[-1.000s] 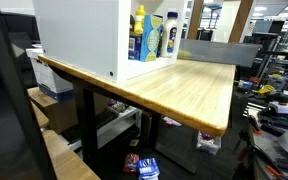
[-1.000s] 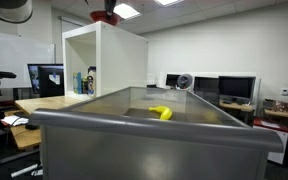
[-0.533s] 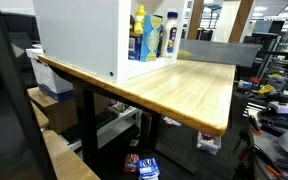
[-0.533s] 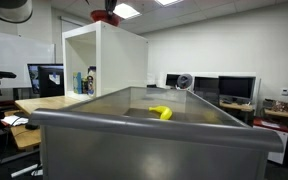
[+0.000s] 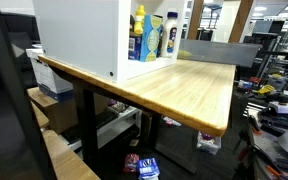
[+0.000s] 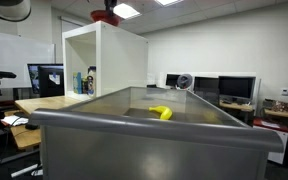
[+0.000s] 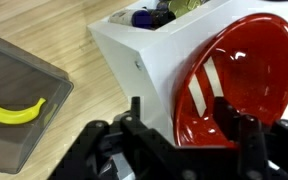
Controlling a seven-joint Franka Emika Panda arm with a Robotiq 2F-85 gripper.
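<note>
Wrist view: shiny round red bowl [image 7: 239, 70] sat atop smooth white box [image 7: 134, 55]; black pincer [image 7: 184, 112] stood spread open above it. Curved banana [image 7: 14, 110] lay in grey bin [image 7: 29, 62].

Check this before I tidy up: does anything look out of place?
A red bowl sits on top of the white shelf unit, under the claw, an odd perch for dishware. A banana lies alone in the grey bin.

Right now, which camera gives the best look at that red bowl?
The wrist view: the red bowl fills the picture's right side, on the white cabinet, beyond the gripper. In an exterior view it is a small red shape atop the cabinet; in an exterior view the cabinet's top is cropped.
</note>
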